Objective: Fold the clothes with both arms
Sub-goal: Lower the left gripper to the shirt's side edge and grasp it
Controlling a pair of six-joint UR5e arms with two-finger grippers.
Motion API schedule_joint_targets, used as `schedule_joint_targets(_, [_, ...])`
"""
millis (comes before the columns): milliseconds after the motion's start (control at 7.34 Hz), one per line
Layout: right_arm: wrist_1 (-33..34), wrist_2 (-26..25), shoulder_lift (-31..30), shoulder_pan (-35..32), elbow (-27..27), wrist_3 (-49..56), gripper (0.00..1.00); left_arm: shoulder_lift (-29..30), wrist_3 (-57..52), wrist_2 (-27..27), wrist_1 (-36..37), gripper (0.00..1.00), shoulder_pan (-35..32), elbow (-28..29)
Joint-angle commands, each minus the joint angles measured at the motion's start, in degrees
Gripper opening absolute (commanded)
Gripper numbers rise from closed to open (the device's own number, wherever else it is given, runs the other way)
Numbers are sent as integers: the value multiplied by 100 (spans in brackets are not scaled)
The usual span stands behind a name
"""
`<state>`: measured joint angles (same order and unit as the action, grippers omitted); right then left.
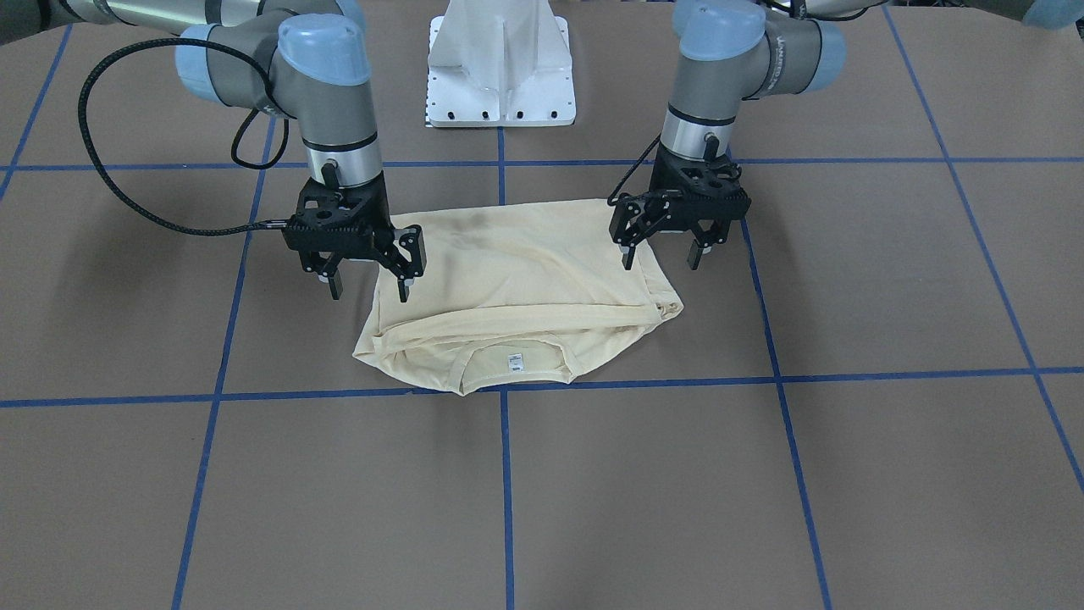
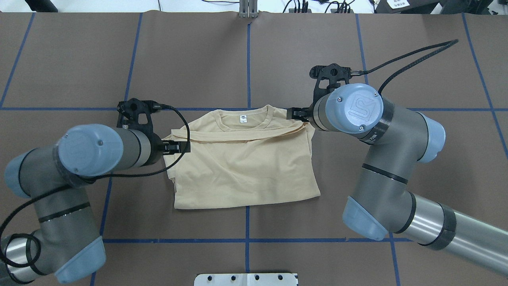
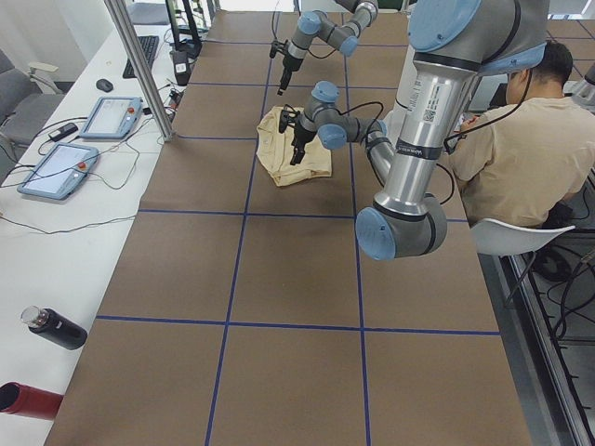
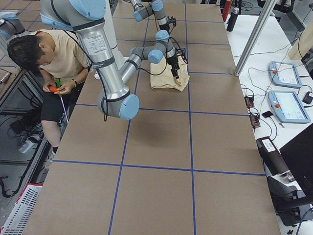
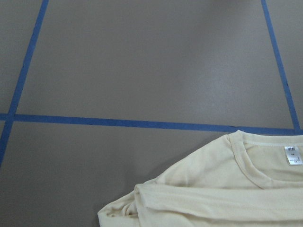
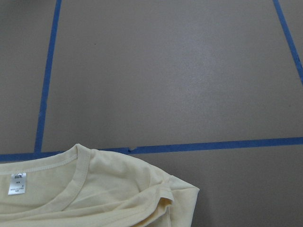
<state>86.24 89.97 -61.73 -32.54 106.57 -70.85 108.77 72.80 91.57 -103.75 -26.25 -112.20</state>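
The pale cream-yellow shirt (image 1: 525, 271) lies folded flat on the brown table, its collar and white tag (image 1: 513, 363) on the side away from the robot's base. From overhead the shirt (image 2: 242, 167) forms a rough rectangle with the sleeves folded across below the collar. My left gripper (image 1: 660, 258) hovers open over one side edge of the shirt, holding nothing. Over the opposite side edge my right gripper (image 1: 370, 288) is also open and empty. Both wrist views show only a collar corner of the shirt (image 5: 227, 189) (image 6: 85, 189), with no fingers in view.
Blue tape lines (image 1: 505, 474) divide the brown table into squares. The white pedestal base (image 1: 500, 76) stands behind the shirt. A person (image 3: 521, 139) sits beside the table on the robot's side. Teach pendants (image 3: 56, 167) and bottles (image 3: 54, 327) lie on a side bench.
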Motion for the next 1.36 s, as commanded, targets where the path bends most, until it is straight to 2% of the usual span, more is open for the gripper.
schedule_joint_targets(0, [-2,-15,-41,-7,48,36,100,-84,268,-7,4,100,706,14])
schedule_joint_targets(272, [-2,-23,-58,-7,39,27,100,-92,384,-7,-5,99,929,119])
schedule_joint_targets(409, [-2,-23,-67,2,48,18,100,-84,393,-7,-13,87,972,224])
schedule_joint_targets(545, [-2,-23,-76,2,48,10,100,-84,393,1,-13,68,981,260])
schedule_joint_targets(681, [-2,-32,-76,11,57,1,100,-84,384,1,-22,56,981,260])
schedule_joint_targets(1226, [-2,-94,-76,28,57,-17,100,-101,367,10,-172,49,981,357])
